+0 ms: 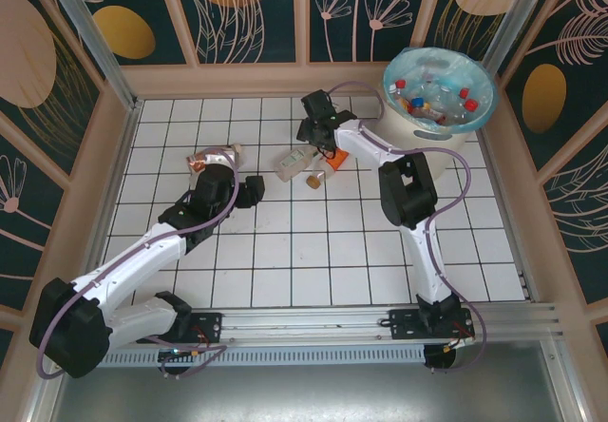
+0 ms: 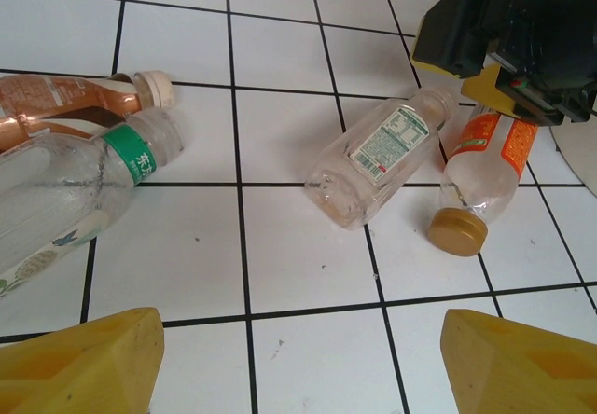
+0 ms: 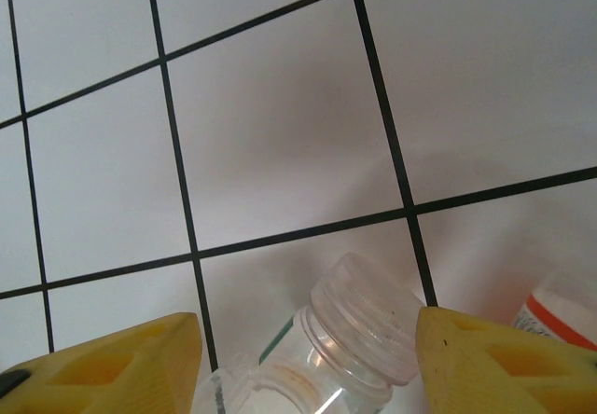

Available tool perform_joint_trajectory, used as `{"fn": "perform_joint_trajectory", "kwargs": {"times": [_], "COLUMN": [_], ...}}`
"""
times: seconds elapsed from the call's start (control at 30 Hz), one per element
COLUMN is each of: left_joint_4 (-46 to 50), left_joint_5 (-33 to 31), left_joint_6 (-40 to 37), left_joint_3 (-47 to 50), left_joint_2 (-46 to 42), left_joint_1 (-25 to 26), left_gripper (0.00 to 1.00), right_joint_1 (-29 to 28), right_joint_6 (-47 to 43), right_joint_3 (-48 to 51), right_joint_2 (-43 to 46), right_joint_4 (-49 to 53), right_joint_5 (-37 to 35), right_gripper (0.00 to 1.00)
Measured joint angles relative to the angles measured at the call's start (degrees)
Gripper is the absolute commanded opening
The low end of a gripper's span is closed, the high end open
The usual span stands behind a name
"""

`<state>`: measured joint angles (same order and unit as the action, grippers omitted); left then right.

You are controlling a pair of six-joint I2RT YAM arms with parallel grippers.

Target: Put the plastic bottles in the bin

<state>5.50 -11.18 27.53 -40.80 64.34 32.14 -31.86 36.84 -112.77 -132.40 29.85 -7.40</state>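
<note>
Two plastic bottles lie side by side mid-table: a clear one with a white-green label and an orange-labelled one with a gold cap. My right gripper hangs low over them, open. The clear bottle's bare neck sits between its yellow fingers, against the right one. The orange label shows just beside it. My left gripper is open over bare tile. A brown bottle and a green-labelled clear bottle lie to its left. The bin at the back right holds several bottles.
The right gripper's black and yellow head looms over the two middle bottles in the left wrist view. A wooden ledge and patterned walls ring the white tiled table. The near tiles between the arms are open floor.
</note>
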Motion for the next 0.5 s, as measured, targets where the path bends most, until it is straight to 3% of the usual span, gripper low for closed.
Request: {"fn": "perform_joint_trajectory", "kwargs": {"times": [0.5], "left_joint_4": [-1.03], "left_joint_5": [0.31], "left_joint_6": [0.28], "left_joint_3": [1.07], "left_joint_2": [-0.02], "left_joint_1": [0.0], "left_gripper": [0.78], "right_joint_1": [0.0], "right_joint_6": [1.2], "right_joint_3": [-0.17], "right_joint_2": [-2.75], "right_joint_4": [1.14], "right_joint_5": [1.18], "right_gripper": [0.73]}}
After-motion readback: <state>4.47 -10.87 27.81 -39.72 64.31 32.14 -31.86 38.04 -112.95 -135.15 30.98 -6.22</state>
